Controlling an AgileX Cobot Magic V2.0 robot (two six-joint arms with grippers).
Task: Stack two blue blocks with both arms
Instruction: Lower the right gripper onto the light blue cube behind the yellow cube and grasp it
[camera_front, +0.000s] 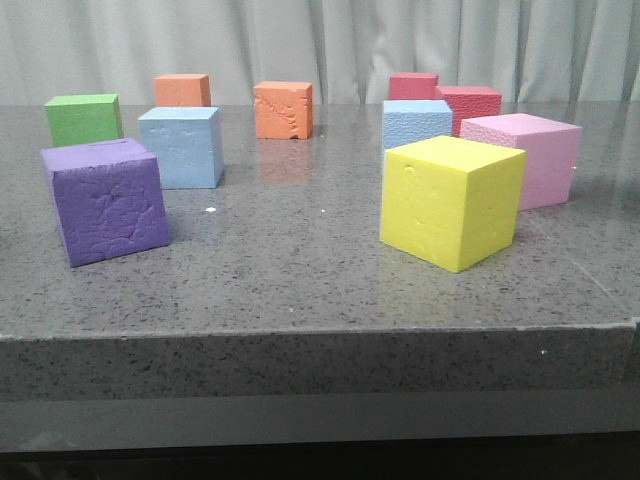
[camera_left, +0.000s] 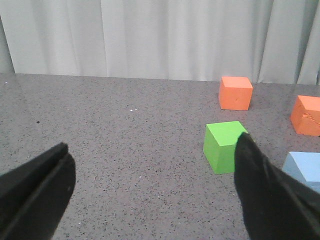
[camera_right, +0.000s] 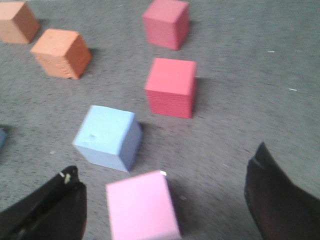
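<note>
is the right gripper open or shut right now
Open. In the right wrist view the right gripper has its jaws spread wide, gripping nothing, with the pink block on the table between them.

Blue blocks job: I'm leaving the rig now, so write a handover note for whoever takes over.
Left claw: open, holding nothing, above bare table near the green cube.
Right claw: open, holding nothing, over the pink block.
Left blue block: on the table, behind the purple cube.
Right blue block: on the table, behind the yellow cube, beside the pink block.
Done: nothing; the blue blocks sit apart, neither one grasped.
Left: grasp one blue block with each arm, then set one on the other.
</note>
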